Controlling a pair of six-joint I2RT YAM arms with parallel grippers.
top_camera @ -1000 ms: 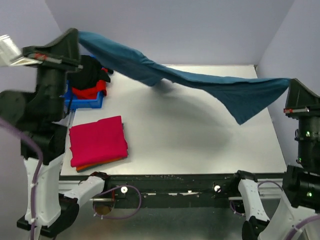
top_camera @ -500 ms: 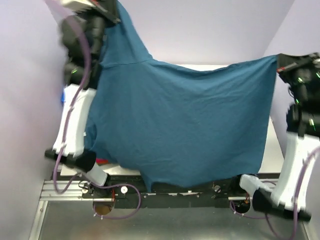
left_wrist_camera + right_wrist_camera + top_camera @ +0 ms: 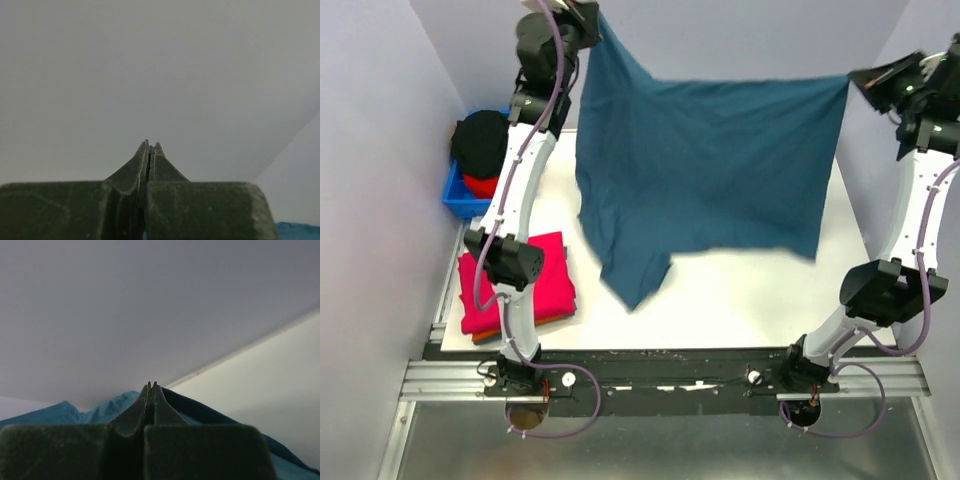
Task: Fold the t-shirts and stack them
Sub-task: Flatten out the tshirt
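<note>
Pinching its top corners, the left gripper (image 3: 150, 146) and right gripper (image 3: 151, 386) hang the teal-blue t-shirt (image 3: 710, 170) spread above the middle of the bench (image 3: 740, 295); lowering both evenly should lay it flat, clear of the near-left folded stack (image 3: 520, 275).

Both arms stretch steeply upward from their bases, elbows bent low. The left gripper (image 3: 585, 14) sits high at the far left and the right gripper (image 3: 857, 82) slightly lower at the far right, each with jaws pinched together on a top corner of the teal shirt (image 3: 720, 170)
</note>
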